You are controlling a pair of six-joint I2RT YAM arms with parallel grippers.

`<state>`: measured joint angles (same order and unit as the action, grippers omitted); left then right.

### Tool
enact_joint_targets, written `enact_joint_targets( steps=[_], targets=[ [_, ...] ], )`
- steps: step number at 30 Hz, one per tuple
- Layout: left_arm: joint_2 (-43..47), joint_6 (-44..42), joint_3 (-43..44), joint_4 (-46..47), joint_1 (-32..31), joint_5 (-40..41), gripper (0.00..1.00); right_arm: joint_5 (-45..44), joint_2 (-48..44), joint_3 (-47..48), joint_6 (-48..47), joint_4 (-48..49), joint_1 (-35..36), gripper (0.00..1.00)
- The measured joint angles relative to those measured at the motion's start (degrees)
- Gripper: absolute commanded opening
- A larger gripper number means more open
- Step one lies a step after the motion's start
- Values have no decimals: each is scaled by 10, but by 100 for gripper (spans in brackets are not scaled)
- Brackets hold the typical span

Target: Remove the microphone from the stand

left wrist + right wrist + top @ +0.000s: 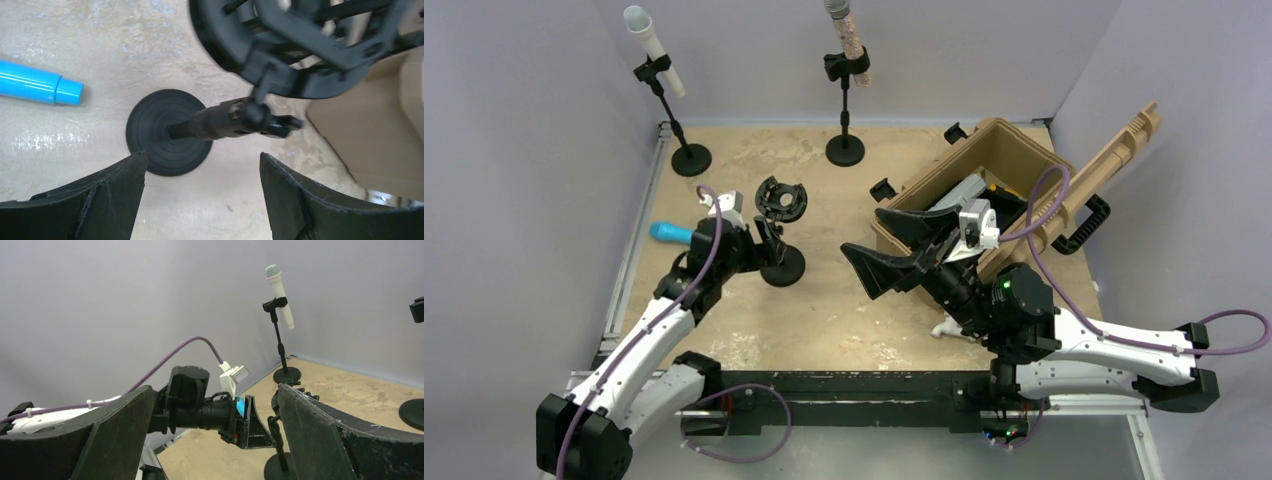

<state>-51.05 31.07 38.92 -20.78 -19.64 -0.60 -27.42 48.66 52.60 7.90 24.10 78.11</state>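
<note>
A blue microphone (669,232) lies flat on the table, left of my left gripper; it also shows in the left wrist view (40,85). A short black stand (782,266) with a round empty shock-mount clip (781,198) stands beside it. My left gripper (764,240) is open and empty, low over the stand's base (167,132); the left wrist view shows its gripper (202,157) wide apart. My right gripper (864,232) is open and empty, raised mid-table and facing left (215,388). A white microphone (654,50) and a speckled one (849,35) sit in tall stands at the back.
An open tan hard case (1014,185) with black handles lies at the right, behind the right arm. The two tall stands' bases (690,159) (845,150) rest by the back wall. Grey walls close in the left, back and right.
</note>
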Motion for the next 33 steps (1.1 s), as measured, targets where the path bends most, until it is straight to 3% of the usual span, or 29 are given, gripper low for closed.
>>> enact_joint_targets(
  steps=[7, 13, 15, 27, 33],
  targets=[
    [7, 5, -195, 230, -25, 69, 74, 0, -6, -9, 0, 0, 0, 92],
    [-72, -17, -201, 375, -31, 89, 64, 0, -9, -14, 0, 2, 0, 93],
    [-95, -25, -201, 412, -36, 90, 57, 0, -9, -14, 0, 1, 0, 92],
    [-134, -67, -198, 503, -41, 118, 4, -1, -28, -21, 0, 1, 0, 92],
    [-160, -80, -172, 492, -42, 133, 0, 0, -26, -21, 0, 1, 0, 92]
  ],
)
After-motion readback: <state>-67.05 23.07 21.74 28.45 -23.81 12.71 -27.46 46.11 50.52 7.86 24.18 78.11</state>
